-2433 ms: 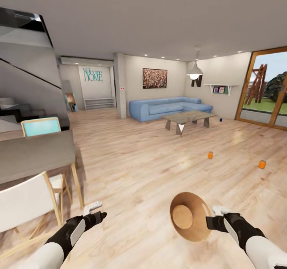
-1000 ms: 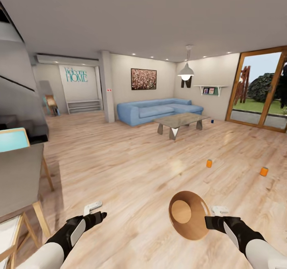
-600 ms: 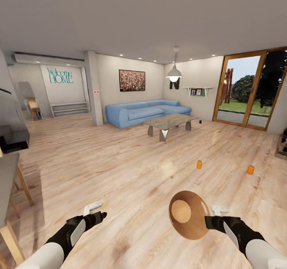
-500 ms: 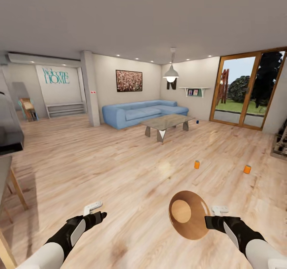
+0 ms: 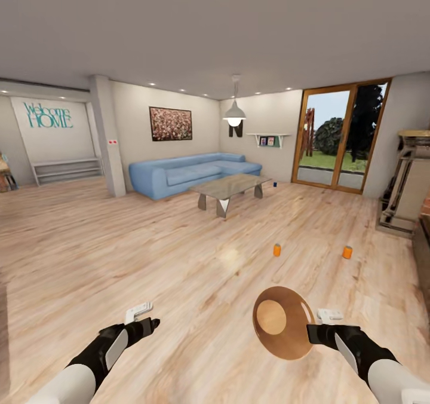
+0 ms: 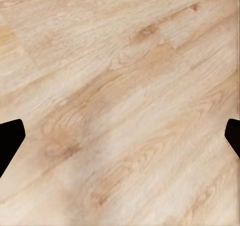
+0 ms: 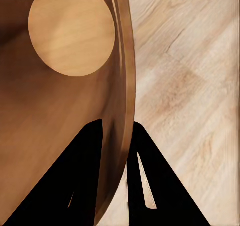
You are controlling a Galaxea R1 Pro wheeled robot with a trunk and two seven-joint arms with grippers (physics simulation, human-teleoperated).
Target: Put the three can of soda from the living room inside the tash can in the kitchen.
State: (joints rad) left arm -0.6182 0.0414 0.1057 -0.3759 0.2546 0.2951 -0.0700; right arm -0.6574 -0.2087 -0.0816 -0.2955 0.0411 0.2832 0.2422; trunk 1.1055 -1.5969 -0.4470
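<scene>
Right gripper (image 7: pixel 116 136) is pinching the bin's (image 7: pixel 60 116) rim, one finger inside, one outside, above the wood floor (image 7: pixel 190 75).

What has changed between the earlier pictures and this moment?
The camera has turned to the right: the dining table and chairs have left the view, and the sofa and coffee table sit further left. The things themselves did not move. The right gripper still clamps the bucket by its rim, the left gripper stays empty, and the two orange cans still stand on the floor.
</scene>
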